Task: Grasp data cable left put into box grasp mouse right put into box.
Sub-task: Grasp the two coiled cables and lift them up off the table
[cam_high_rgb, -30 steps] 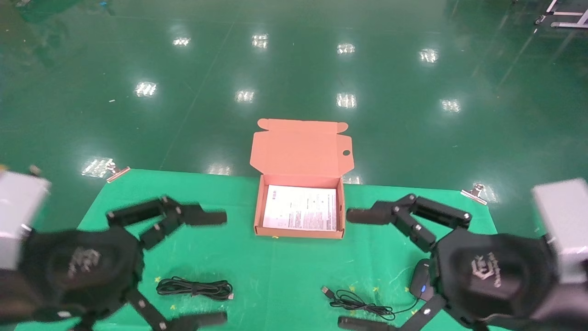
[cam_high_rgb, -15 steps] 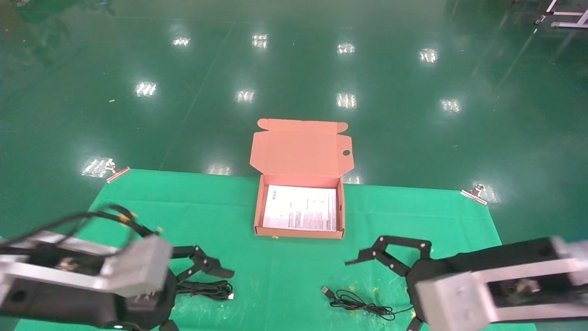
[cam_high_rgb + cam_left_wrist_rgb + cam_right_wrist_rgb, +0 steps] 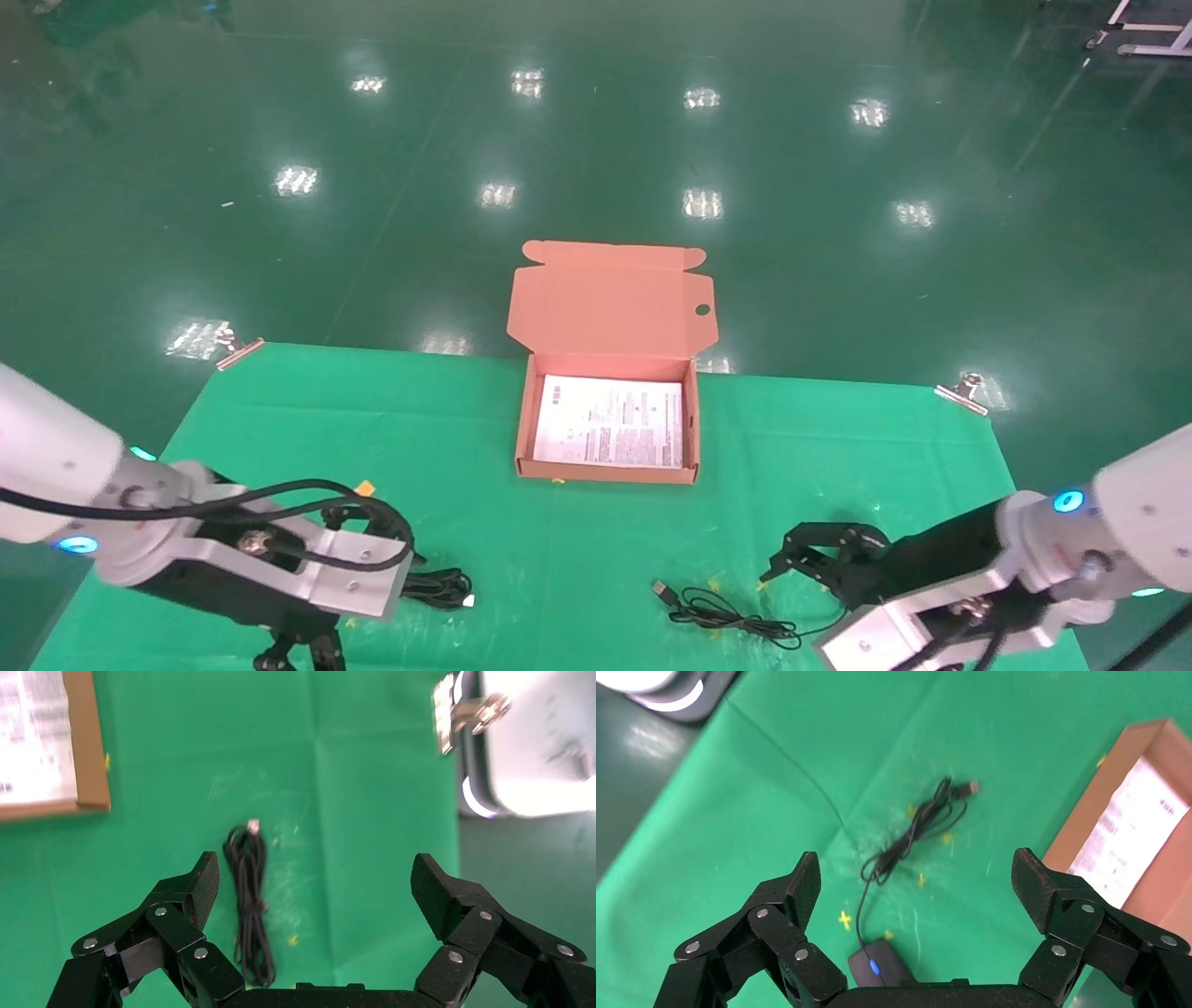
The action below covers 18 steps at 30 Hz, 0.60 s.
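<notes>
The data cable (image 3: 438, 587), a black looped bundle with a silver plug, lies on the green mat at front left. In the left wrist view the data cable (image 3: 251, 903) lies below my open, empty left gripper (image 3: 316, 888), close to one finger (image 3: 200, 885). The mouse (image 3: 873, 969) sits below my open, empty right gripper (image 3: 916, 881), its cord (image 3: 912, 829) running out to a USB plug (image 3: 972, 787). In the head view my right gripper (image 3: 819, 557) hides the mouse; only the cord (image 3: 717, 610) shows. The open box (image 3: 605, 472) holds a white leaflet.
The green mat (image 3: 372, 429) covers the table, clipped at the far corners (image 3: 964, 390). The box's lid flap (image 3: 610, 303) stands open at the back. My left wrist link (image 3: 279, 559) covers most of the left gripper in the head view. The robot's white base (image 3: 534, 741) is nearby.
Both arms came down from close to the camera but are still well above the mat, wrists turned downward. The left gripper is now over the data cable, the right over the mouse.
</notes>
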{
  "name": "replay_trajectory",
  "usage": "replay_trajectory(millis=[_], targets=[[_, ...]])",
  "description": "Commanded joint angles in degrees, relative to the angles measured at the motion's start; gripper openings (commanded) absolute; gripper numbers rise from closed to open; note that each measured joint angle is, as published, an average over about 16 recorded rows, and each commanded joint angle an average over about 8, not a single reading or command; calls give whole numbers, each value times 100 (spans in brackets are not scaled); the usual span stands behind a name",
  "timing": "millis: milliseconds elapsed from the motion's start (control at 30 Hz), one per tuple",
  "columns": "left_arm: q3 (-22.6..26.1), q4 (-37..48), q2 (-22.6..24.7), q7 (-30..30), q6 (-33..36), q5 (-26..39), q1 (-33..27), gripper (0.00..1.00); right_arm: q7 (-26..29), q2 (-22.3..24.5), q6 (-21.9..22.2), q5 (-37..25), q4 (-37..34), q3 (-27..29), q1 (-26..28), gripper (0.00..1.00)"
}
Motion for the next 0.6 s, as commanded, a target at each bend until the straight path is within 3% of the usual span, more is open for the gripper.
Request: replay_trajectory(millis=[33, 300, 600], targets=[[143, -22, 102, -65, -74, 292, -31, 100, 15, -64, 87, -207, -3, -113, -14, 100], [384, 580, 459, -243, -679, 1009, 276, 100, 537, -251, 895, -974, -18, -280, -513, 100], [400, 2187, 970, 78, -1271, 1109, 454, 100, 1393, -594, 1515, -1758, -97, -455, -1007, 100]])
